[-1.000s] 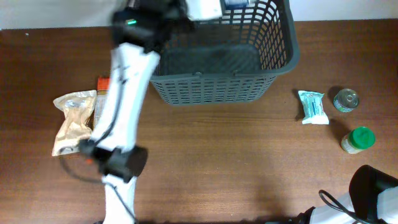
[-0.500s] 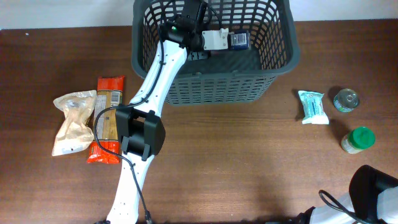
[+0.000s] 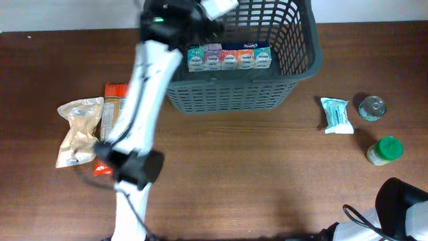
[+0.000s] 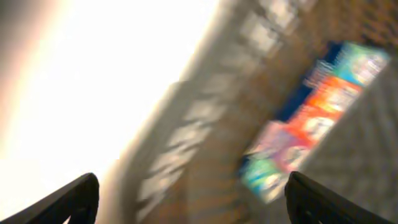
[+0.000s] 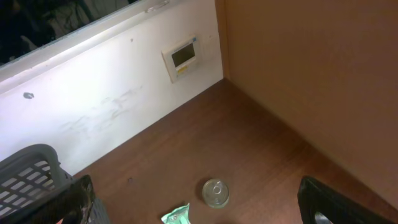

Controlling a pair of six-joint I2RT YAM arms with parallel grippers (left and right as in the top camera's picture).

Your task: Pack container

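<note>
The container (image 3: 304, 72) is a dark grey slotted basket at the table's far middle. A row of small colourful boxes (image 3: 229, 57) lies inside it along the front wall. My left arm (image 3: 144, 94) reaches up over the basket's far left corner, blurred by motion. In the left wrist view the left gripper (image 4: 193, 200) is open with nothing between its fingers, and the boxes (image 4: 308, 115) show below it past the basket wall (image 4: 205, 118). My right gripper (image 5: 200, 208) stands open and empty, over the table at the right.
Right of the basket lie a teal packet (image 3: 336, 114), a small round can (image 3: 372, 107) and a green-lidded jar (image 3: 384, 149). On the left lie a tan bag (image 3: 79, 130) and an orange-red package (image 3: 114, 127). A wall stands behind the table.
The left gripper has opened and let go of the box pack, which now lies in the basket. The gripper has moved down and toward the far left rim. The right arm has not moved.
</note>
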